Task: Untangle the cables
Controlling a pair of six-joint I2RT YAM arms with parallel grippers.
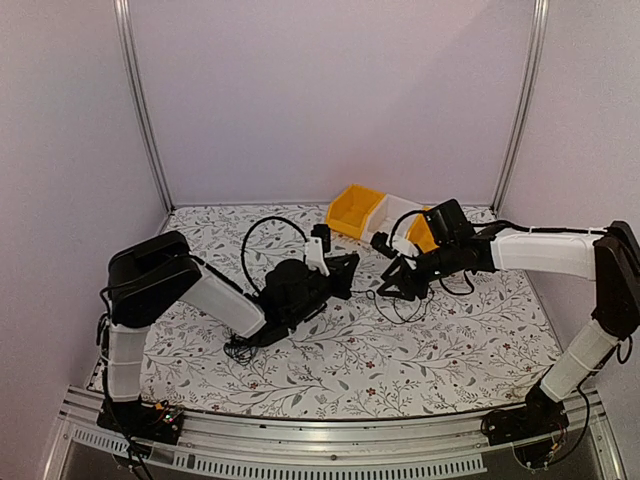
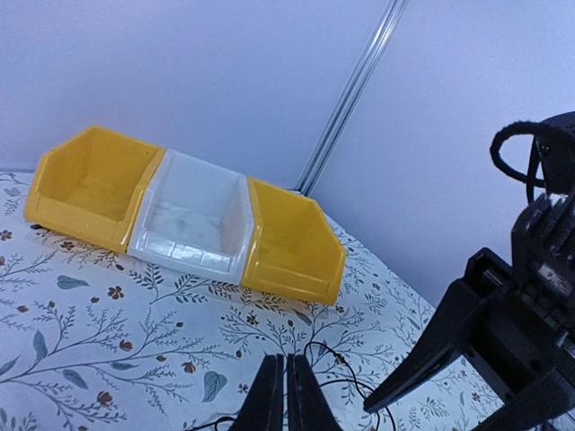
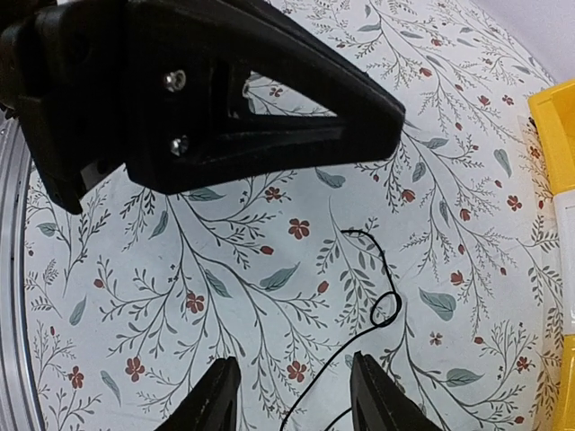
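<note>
The cables are thin black wires on the flowered cloth. One strand (image 1: 405, 305) loops below my right gripper (image 1: 387, 283), and a small clump (image 1: 238, 350) lies under the left arm. My left gripper (image 2: 284, 395) is shut, fingers pressed together well above the cloth. A wire (image 2: 359, 382) curls beside it on the right; I cannot tell whether any strand is pinched. My right gripper (image 3: 292, 400) is open, and a wire with a small loop (image 3: 386, 308) lies on the cloth well below its fingers. The left gripper (image 1: 347, 270) faces the right one closely at mid-table.
Three bins stand in a row at the back: yellow (image 2: 90, 184), white (image 2: 193, 215), yellow (image 2: 292, 238). The left gripper's black body (image 3: 225, 99) fills the top of the right wrist view. A metal frame post (image 2: 355, 85) rises behind the bins.
</note>
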